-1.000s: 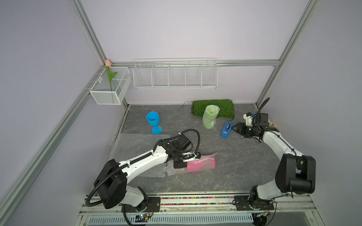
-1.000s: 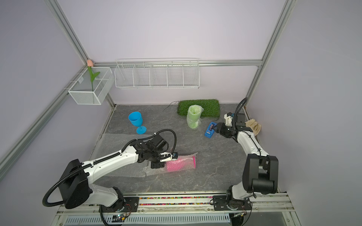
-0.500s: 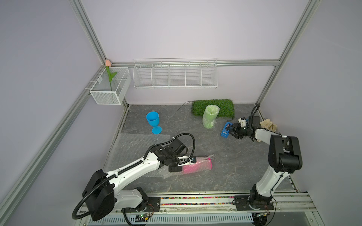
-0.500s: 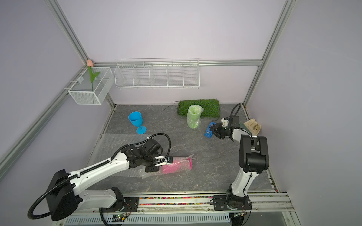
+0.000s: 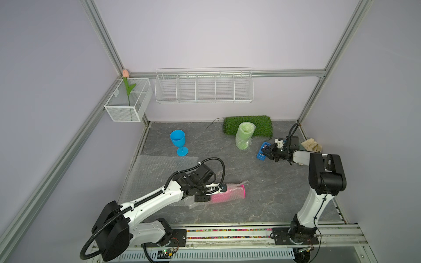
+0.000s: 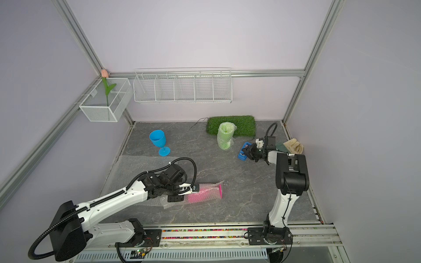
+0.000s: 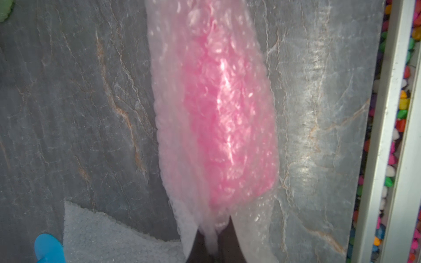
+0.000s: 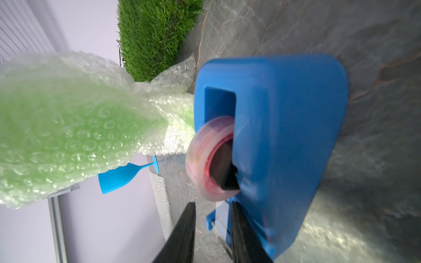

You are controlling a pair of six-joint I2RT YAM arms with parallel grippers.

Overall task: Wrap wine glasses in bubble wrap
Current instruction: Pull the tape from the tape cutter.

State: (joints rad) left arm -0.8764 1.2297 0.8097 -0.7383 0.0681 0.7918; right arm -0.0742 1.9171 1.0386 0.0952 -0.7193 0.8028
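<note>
The bubble wrap (image 7: 173, 109) on the pink goblet (image 5: 230, 195) is pinched by the left end effector (image 5: 213, 194); seemingly untaped, it could be unrolled by a tug. Whether the right end effector (image 5: 265, 153) grips the tape dispenser (image 5: 264, 144) cannot be told.

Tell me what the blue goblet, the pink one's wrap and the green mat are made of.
The blue goblet looks like opaque plastic, smooth and evenly coloured. The wrap is clear glossy plastic film, bubbled, pink showing through. The mat seems artificial grass: dense green blades.

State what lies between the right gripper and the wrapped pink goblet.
Bare grey tabletop only, from right gripper to pink goblet, in both top views.
</note>
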